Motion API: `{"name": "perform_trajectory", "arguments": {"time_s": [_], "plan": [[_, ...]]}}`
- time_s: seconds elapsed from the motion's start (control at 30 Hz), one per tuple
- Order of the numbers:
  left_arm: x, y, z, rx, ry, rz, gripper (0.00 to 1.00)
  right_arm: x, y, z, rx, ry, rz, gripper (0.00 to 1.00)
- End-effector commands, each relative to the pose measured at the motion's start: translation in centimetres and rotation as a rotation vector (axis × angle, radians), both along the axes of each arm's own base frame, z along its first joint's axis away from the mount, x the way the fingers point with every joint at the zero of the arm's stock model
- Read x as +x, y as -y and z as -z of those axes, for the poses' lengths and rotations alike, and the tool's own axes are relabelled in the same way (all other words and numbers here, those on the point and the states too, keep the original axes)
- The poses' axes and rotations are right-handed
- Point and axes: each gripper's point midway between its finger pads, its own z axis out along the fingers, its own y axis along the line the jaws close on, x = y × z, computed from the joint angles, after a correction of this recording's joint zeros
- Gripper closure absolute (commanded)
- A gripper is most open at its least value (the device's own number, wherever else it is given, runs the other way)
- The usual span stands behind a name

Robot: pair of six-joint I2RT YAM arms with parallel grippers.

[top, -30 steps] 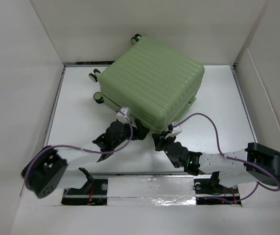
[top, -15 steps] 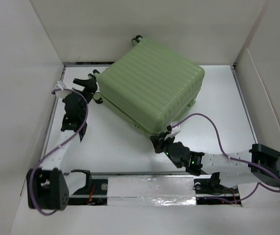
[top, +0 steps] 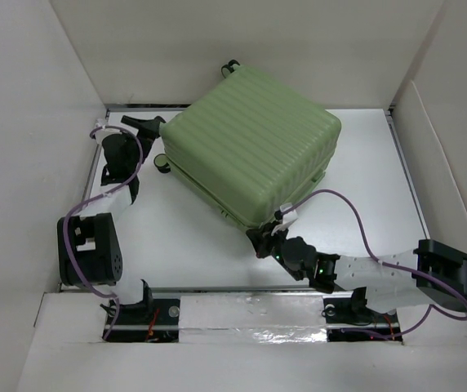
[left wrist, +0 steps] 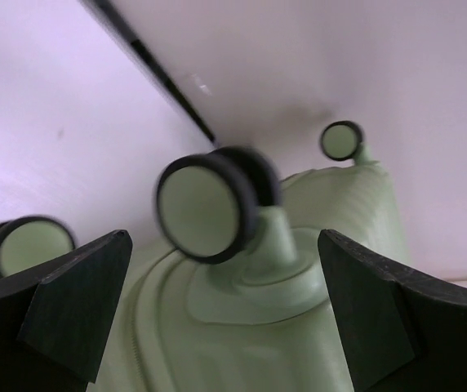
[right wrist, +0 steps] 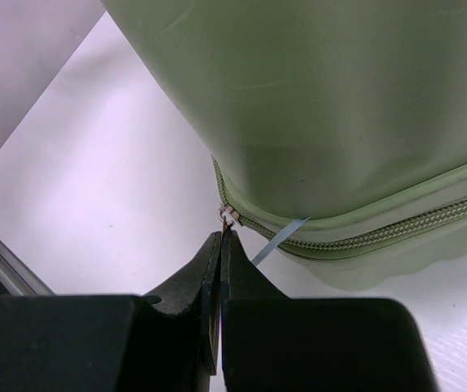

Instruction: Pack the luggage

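Nearest, the right gripper [top: 258, 242] sits at the near corner of the luggage [top: 254, 151], fingers pressed together. Only its wrist view shows the tips touching the zip pull [right wrist: 228, 217], beside a blue strip [right wrist: 279, 238] poking from the zip. I cannot tell whether the pull is pinched. The closed luggage lies flat mid-way across the table [top: 364, 188]. Farther left, the left gripper [top: 146, 126] gapes wide at the wheel end; its view frames one blurred wheel [left wrist: 207, 208] between the fingers.
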Motion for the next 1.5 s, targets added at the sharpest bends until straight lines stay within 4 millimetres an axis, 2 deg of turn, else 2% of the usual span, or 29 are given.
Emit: {"name": "perform_trajectory", "arguments": {"time_s": [0.0,0.07,0.1,0.13,0.2,0.27,0.3,0.33,0.4,0.63,0.73,0.83,0.87,0.93,1.03,1.07,1.1,1.13,1.17,1.2,1.23,1.27,1.3,1.33,1.37,1.4,1.43,1.47], "plan": [[1.6,1.0,-6.4,0.000,0.191,0.063,0.01,-3.8,-3.2,-1.0,0.076,-0.030,-0.209,1.00],[2.6,1.0,-6.6,0.005,0.181,0.065,0.01,-3.8,-3.2,-0.9,0.074,-0.034,-0.210,1.00],[3.3,1.1,-5.4,-0.002,0.154,0.073,0.01,-3.8,-3.2,-0.9,0.074,-0.035,-0.212,1.00],[3.9,1.2,-5.7,-0.007,0.158,0.080,0.01,-3.8,-3.2,-0.9,0.076,-0.034,-0.210,1.00],[4.8,1.6,-3.9,-0.031,0.116,0.103,0.01,-3.8,-3.2,-1.0,0.078,-0.034,-0.210,1.00],[5.4,1.9,-3.6,-0.052,0.117,0.123,0.01,-3.8,-3.1,-1.0,0.077,-0.033,-0.210,1.00],[5.9,2.0,-2.4,-0.073,0.090,0.125,0.01,-3.8,-3.1,-0.9,0.075,-0.035,-0.209,1.00],[6.4,2.1,-2.6,-0.079,0.092,0.129,0.01,-3.9,-3.1,-1.0,0.076,-0.037,-0.210,1.00],[6.9,2.2,-1.6,-0.095,0.063,0.138,0.01,-3.8,-3.0,-1.0,0.075,-0.037,-0.208,1.00],[8.9,3.4,-3.5,-0.108,0.116,0.175,0.03,-3.8,-3.3,-0.7,0.067,-0.044,-0.211,1.00],[9.4,3.7,-3.2,-0.121,0.127,0.191,0.15,-3.8,-3.3,-0.7,0.068,-0.045,-0.210,1.00],[9.4,4.2,-3.4,-0.175,0.178,0.213,0.42,-3.8,-3.2,-0.9,0.072,-0.040,-0.209,1.00],[9.1,4.5,-3.7,-0.185,0.213,0.231,0.73,-3.8,-3.2,-1.0,0.071,-0.037,-0.210,1.00],[8.8,4.7,-3.5,-0.210,0.225,0.242,0.98,-3.9,-3.0,-1.3,0.073,-0.038,-0.210,1.00],[7.7,4.7,-4.0,-0.190,0.262,0.245,1.00,-3.9,-2.5,-1.5,0.073,-0.036,-0.201,1.00],[6.7,4.6,-3.2,-0.186,0.271,0.235,1.00,-3.8,-2.4,-1.7,0.074,-0.031,-0.200,1.00],[5.7,4.5,-4.4,-0.173,0.304,0.233,1.00,-3.9,-2.2,-1.6,0.062,-0.033,-0.200,1.00],[4.9,4.5,-4.5,-0.149,0.319,0.228,1.00,-3.8,-2.1,-1.6,0.058,-0.031,-0.198,1.00],[3.5,4.9,-3.0,-0.144,0.300,0.227,1.00,-3.9,-2.1,-1.8,0.057,-0.024,-0.200,1.00],[2.1,5.8,-4.2,-0.130,0.332,0.242,1.00,-3.8,-2.0,-1.7,0.047,-0.023,-0.199,1.00],[1.2,6.4,-4.1,-0.107,0.342,0.255,1.00,-3.8,-2.0,-1.7,0.043,-0.022,-0.198,1.00],[-0.3,7.2,-2.5,-0.102,0.320,0.270,1.00,-3.8,-2.1,-1.6,0.035,-0.019,-0.199,1.00],[-1.5,8.1,-3.0,-0.093,0.340,0.296,1.00,-3.5,-2.0,-1.5,0.028,-0.019,-0.192,1.00],[-2.8,10.0,-2.8,-0.095,0.345,0.337,1.00,-3.5,-2.1,-1.4,0.025,-0.020,-0.198,1.00],[-4.6,10.8,-1.5,-0.100,0.339,0.349,1.00,-3.4,-2.4,-1.6,0.023,-0.015,-0.201,1.00],[-5.8,11.6,-1.7,-0.100,0.354,0.369,1.00,-3.4,-2.8,-1.3,0.015,-0.015,-0.207,1.00],[-7.7,13.0,-1.3,-0.103,0.357,0.405,1.00,-3.4,-3.2,-1.6,0.016,-0.006,-0.220,1.00],[-8.5,13.7,-0.5,-0.105,0.341,0.426,1.00,-3.5,-3.4,-1.7,0.017,-0.006,-0.224,1.00]]}}
